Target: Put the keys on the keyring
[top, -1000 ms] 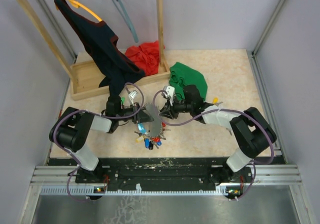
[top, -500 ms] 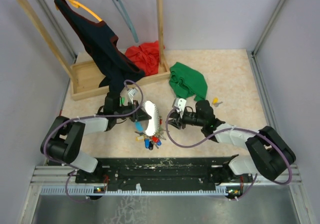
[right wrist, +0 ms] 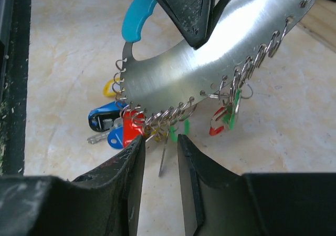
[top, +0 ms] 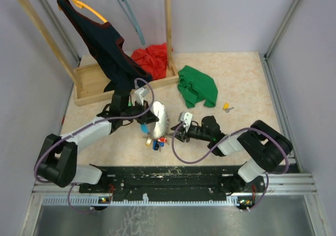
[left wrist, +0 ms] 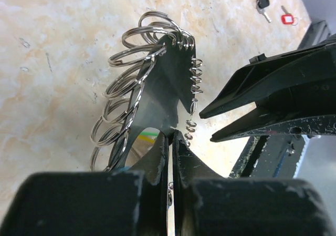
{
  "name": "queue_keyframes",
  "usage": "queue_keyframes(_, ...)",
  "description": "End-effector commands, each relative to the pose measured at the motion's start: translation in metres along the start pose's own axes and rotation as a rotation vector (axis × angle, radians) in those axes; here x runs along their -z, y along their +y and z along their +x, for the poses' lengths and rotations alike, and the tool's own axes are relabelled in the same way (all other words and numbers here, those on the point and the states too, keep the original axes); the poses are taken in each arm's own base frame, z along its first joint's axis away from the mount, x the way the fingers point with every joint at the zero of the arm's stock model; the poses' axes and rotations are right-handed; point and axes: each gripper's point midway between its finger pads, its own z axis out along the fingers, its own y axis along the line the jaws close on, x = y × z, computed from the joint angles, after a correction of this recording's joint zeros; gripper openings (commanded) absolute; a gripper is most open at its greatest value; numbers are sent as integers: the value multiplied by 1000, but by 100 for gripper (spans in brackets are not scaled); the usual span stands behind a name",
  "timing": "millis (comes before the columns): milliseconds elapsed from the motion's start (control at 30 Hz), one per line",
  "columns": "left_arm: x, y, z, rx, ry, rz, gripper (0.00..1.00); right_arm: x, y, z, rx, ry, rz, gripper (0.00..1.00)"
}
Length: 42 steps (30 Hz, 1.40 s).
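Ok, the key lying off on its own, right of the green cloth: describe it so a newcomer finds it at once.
Start from the green cloth crumpled mid-table. Just to its right, on bare tabletop, lies the small yellow-tagged key. It lies alone, while several other coloured tags bunch under the keyring at front centre.

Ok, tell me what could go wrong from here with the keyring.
1. The left gripper holds the keyring by one thin edge only; a push from the right gripper could twist it or slip it free.
2. The right gripper's fingers stand open right beside the hung keys; closing there may snag one of those instead of a free ring.
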Motion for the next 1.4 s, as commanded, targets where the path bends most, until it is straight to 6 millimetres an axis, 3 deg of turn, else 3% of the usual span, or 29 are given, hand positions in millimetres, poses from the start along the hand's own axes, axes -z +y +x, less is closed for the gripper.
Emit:
queue_keyframes(0,8,-3,-13,-102,27,-109,0,-7,-13,-39,69,-158,64,32)
queue_keyframes(567,14,-20,-34,-325,189,-359,0,-11,-15,-35,103,-189,166,32)
queue_keyframes(1367,0,-41,-34,-390,236,-365,0,-32,-7,-35,123,-206,159,32)
